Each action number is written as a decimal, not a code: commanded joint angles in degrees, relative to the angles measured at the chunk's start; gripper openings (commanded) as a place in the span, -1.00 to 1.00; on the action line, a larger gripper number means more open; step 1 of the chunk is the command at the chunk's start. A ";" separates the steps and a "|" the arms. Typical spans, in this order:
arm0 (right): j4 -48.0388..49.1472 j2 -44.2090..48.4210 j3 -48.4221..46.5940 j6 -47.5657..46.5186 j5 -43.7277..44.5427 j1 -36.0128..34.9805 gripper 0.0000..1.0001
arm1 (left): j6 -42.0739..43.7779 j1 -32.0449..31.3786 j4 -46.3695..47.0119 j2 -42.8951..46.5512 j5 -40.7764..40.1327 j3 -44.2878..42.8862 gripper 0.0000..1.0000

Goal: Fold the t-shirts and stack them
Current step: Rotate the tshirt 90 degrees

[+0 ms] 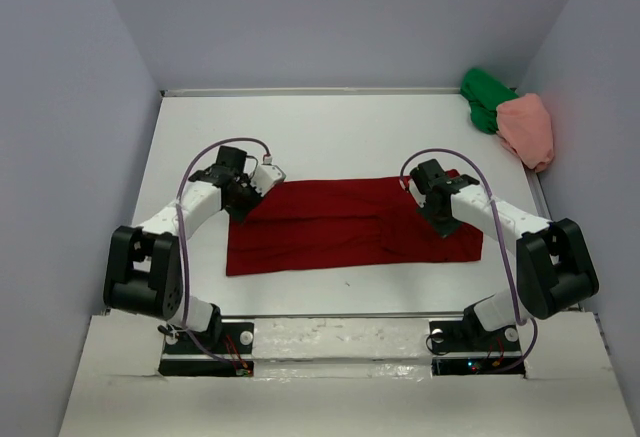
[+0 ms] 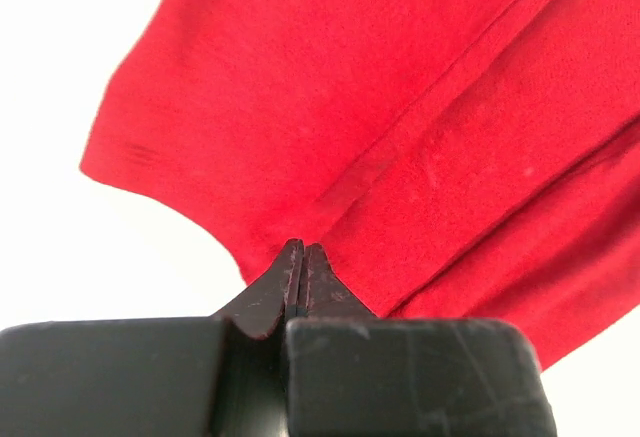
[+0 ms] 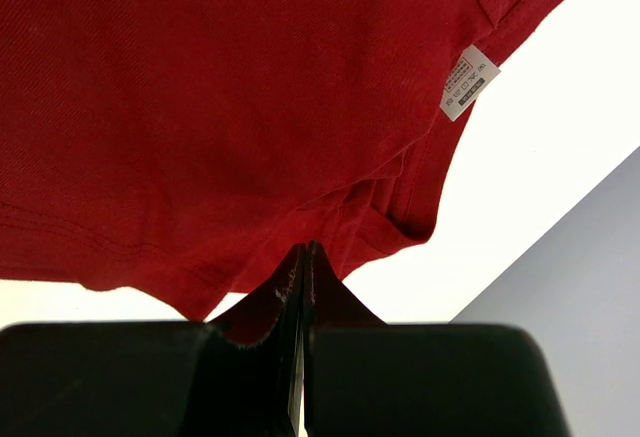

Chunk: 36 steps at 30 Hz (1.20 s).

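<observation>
The dark red t-shirt [image 1: 350, 227] lies on the white table [image 1: 330, 132] as a long band running left to right. My left gripper [image 1: 242, 205] is at its far left corner, jaws pressed together on the cloth edge [image 2: 303, 249], where a seam runs into the tips. Over the right end my right gripper [image 1: 441, 219] is shut as well, and bunched cloth gathers at its tips [image 3: 304, 247]. A white label [image 3: 468, 82] shows on that end. The green t-shirt [image 1: 487, 97] and the salmon pink t-shirt [image 1: 528, 129] lie crumpled together in the far right corner.
Grey walls [image 1: 70, 107] close in the table on the left, back and right. The two crumpled shirts rest against the right wall. Both arm bases [image 1: 340, 342] stand at the near edge.
</observation>
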<state>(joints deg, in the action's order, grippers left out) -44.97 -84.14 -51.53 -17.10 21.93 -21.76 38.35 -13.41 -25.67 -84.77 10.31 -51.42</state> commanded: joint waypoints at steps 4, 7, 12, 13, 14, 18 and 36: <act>-0.56 0.03 -1.82 0.14 0.21 0.31 -1.00 | 0.94 -0.04 -2.81 7.87 4.72 -4.92 -1.00; -0.47 -1.03 -2.35 0.14 0.13 0.31 -1.00 | 0.94 -0.04 -2.11 7.17 5.43 -4.92 -1.00; -0.47 -1.99 -2.70 0.40 -0.22 0.31 -1.00 | 0.50 0.05 1.32 2.34 5.51 -3.60 -1.00; -0.21 -2.08 -2.61 0.49 -0.22 0.31 -1.00 | 0.50 -0.04 1.85 1.03 6.04 -3.43 -1.00; -0.03 -2.17 -2.44 0.75 -0.75 0.31 -1.00 | 0.15 -0.04 3.42 0.58 6.04 -2.90 -1.00; 0.06 -2.35 -1.82 0.76 -0.75 0.31 -1.00 | -0.82 -0.04 6.86 -1.09 4.47 -2.63 -1.00; 0.15 -3.40 -0.68 0.32 -0.66 0.31 -1.00 | -1.70 -0.04 8.71 -13.22 -0.73 -4.65 -1.00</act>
<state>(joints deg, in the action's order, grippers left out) -44.95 -86.56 -52.01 -17.08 21.41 -21.76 37.10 -13.41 -16.93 -96.01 10.04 -55.16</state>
